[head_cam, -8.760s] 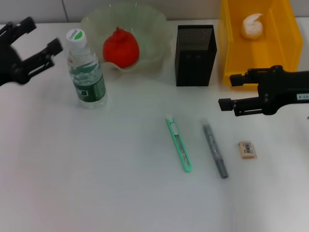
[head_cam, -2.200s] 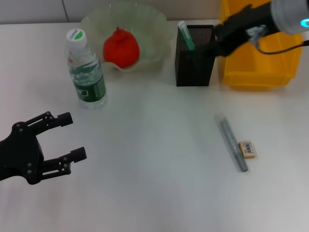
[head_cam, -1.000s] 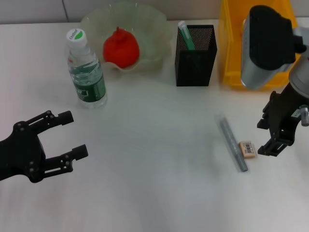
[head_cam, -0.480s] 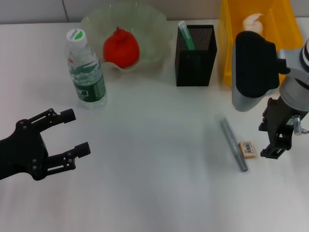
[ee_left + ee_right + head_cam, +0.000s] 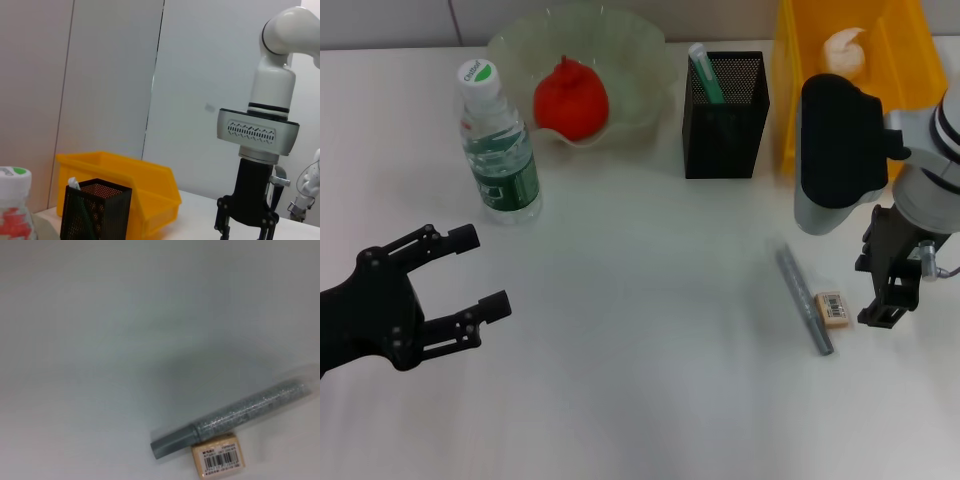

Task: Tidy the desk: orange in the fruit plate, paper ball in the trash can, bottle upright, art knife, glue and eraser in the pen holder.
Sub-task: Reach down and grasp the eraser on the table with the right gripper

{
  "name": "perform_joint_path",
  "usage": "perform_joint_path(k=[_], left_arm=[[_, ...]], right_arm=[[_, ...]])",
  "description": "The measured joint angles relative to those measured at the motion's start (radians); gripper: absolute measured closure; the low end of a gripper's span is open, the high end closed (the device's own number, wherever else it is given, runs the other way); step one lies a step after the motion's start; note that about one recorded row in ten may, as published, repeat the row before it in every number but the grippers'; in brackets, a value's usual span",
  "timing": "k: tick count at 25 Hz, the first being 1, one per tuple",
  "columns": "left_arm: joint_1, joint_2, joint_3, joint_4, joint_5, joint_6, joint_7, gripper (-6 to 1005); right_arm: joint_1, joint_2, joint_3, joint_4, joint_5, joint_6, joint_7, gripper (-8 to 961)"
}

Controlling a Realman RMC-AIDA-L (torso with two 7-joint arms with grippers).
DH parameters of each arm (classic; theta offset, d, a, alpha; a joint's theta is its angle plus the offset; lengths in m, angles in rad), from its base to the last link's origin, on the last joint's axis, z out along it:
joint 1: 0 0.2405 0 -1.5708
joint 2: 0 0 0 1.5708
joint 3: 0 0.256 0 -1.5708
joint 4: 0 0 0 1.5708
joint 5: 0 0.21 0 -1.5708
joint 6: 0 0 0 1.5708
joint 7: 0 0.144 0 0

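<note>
A: What sits on the white tabletop, biggest first?

B: At the back right, a yellow plastic bin holding a crumpled white paper ball. At the back left, a translucent scalloped fruit plate with the orange-red fruit in it. Between them stands the black mesh pen holder, a green art knife upright inside. The clear water bottle with a green label stands upright in front of the plate.

A: Anything in the way of the right arm?

B: Nothing lies between it and the small things. The right gripper points down, just right of the small beige eraser; its fingers stand partly open. The grey glue stick lies touching the eraser's other side.

A: The left one?

B: The left gripper hovers well above the table at the front left, fingers spread, well apart from everything.
</note>
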Motion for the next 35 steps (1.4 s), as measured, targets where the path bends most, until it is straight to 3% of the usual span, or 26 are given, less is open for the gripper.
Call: perform_joint_path(k=[20, 35], left_arm=[[-0.005, -0.002, -0.002, -0.005, 0.001, -0.013, -0.002, 150], [-0.005, -0.002, -0.003, -0.005, 0.001, -0.027, -0.002, 150]], right_arm=[[-0.016, 0.006, -0.108, 0.040, 0.047, 0.122, 0.025, 340], [-0.002, 0.006, -0.133, 0.096, 0.071, 0.154, 0.030, 348]])
